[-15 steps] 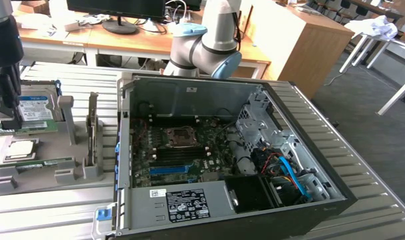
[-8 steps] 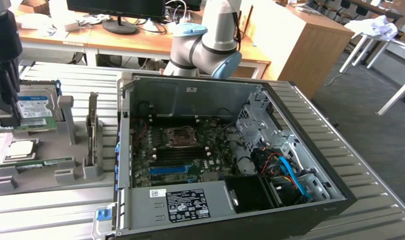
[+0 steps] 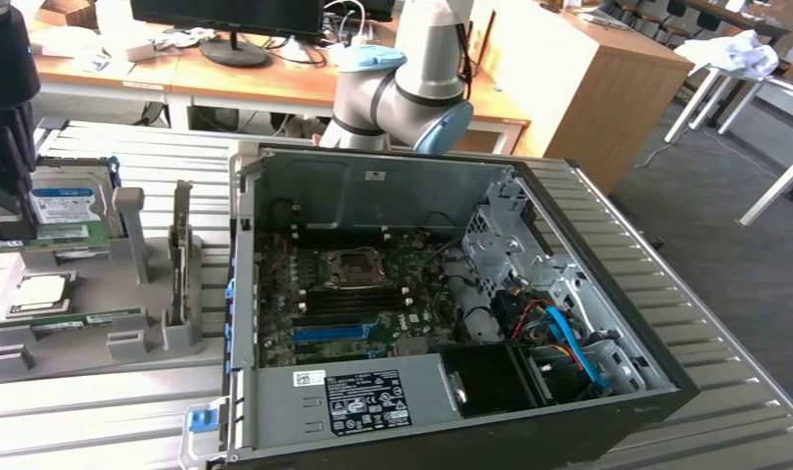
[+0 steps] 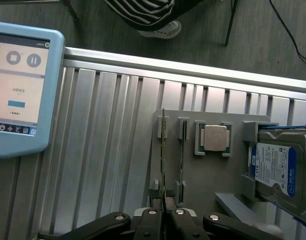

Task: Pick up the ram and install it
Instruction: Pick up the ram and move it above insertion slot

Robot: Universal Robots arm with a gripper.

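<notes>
A slatted metal desk (image 3: pixel 729 387) carries an open computer case (image 3: pixel 370 191) lying on its side, its motherboard (image 3: pixel 357 304) facing up. Behind the case, in the exterior view, stands the grey and blue robot arm (image 3: pixel 416 88). On the exterior view's left, beside the case, a grey holder (image 3: pixel 96 294) lies on the desk with its parts set in it.

In the wrist view, a blue-framed touch panel (image 4: pixel 17 85) lies on the slats (image 4: pixel 107 150), well apart from the holder (image 4: pixel 208 175). Beyond the desk's edge there is a person's striped garment (image 4: pixel 137 12) and a shoe (image 4: pixel 160 30).

A silver hard drive (image 4: pixel 275 170) with a blue and white label stands in one end of the holder. The ram (image 4: pixel 163 160) is lifted clear of the holder, its pair of slots left empty, and is seen edge-on as a thin line. A second stick (image 4: pixel 181 160) stands in the neighbouring slots. The square silver processor (image 4: pixel 215 138) sits in its own recess between that second stick and the hard drive.

The gripper (image 4: pixel 163 212) is at the near end of the ram, and its black fingers (image 4: pixel 151 220) are drawn together, clamped on the thin board from both sides
</notes>
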